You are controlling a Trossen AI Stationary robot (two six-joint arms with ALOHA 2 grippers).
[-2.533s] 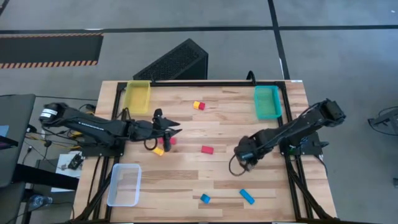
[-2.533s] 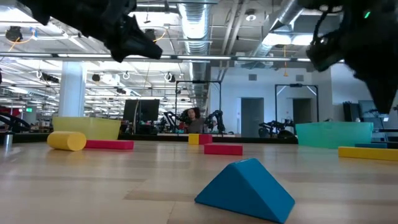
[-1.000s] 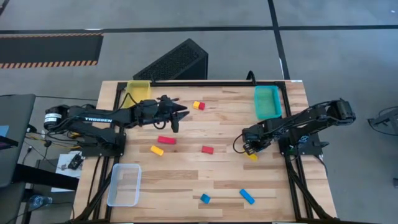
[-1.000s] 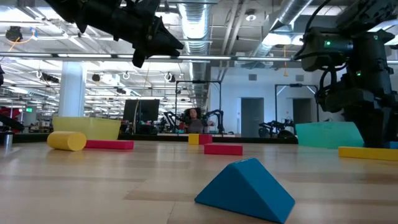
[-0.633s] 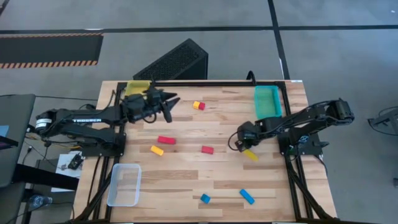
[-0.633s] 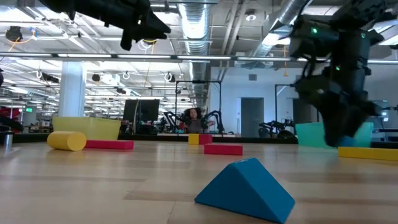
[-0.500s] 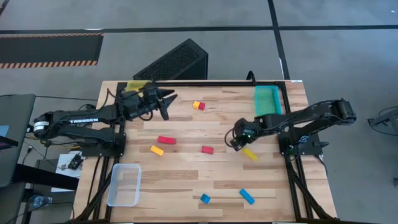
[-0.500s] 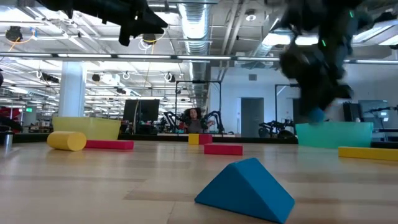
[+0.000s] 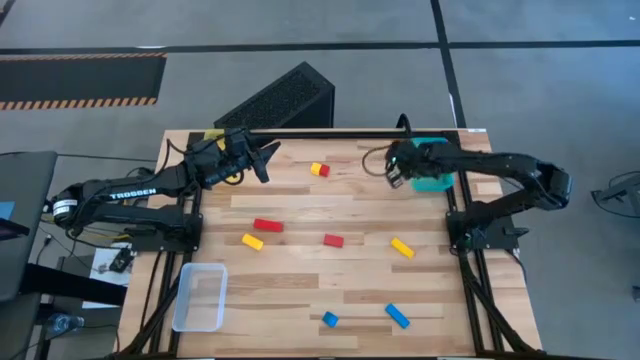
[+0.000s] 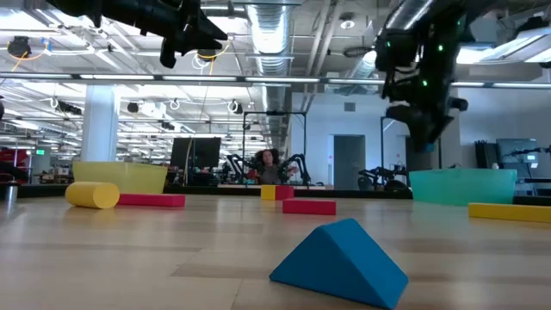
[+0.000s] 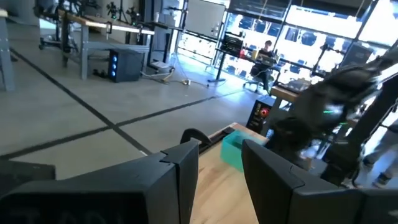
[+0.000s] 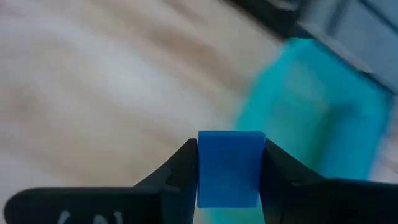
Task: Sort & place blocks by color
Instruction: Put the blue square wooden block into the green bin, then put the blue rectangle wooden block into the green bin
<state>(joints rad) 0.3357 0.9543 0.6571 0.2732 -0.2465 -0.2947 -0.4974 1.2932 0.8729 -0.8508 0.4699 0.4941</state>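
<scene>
— What's the right gripper (image 12: pixel 229 163) got?

— I see a blue block (image 12: pixel 229 168) pinched between its fingers, raised beside the teal tray (image 9: pixel 431 166) at the table's far right corner.

— And the left gripper (image 9: pixel 262 160)?

— Raised near the yellow tray (image 10: pixel 120 176) at the far left corner, fingers slightly apart, empty.

— What else lies on the table (image 9: pixel 300 290)?

— Mid-table: a red block (image 9: pixel 267 225), a yellow block (image 9: pixel 252 241), another red (image 9: pixel 333 240), a yellow oblong (image 9: pixel 402 247). A red-and-yellow pair (image 9: pixel 319 169) sits toward the far edge, two blue pieces (image 9: pixel 398 316) near the front edge, and a clear tray (image 9: pixel 199 296) at the front left.
</scene>
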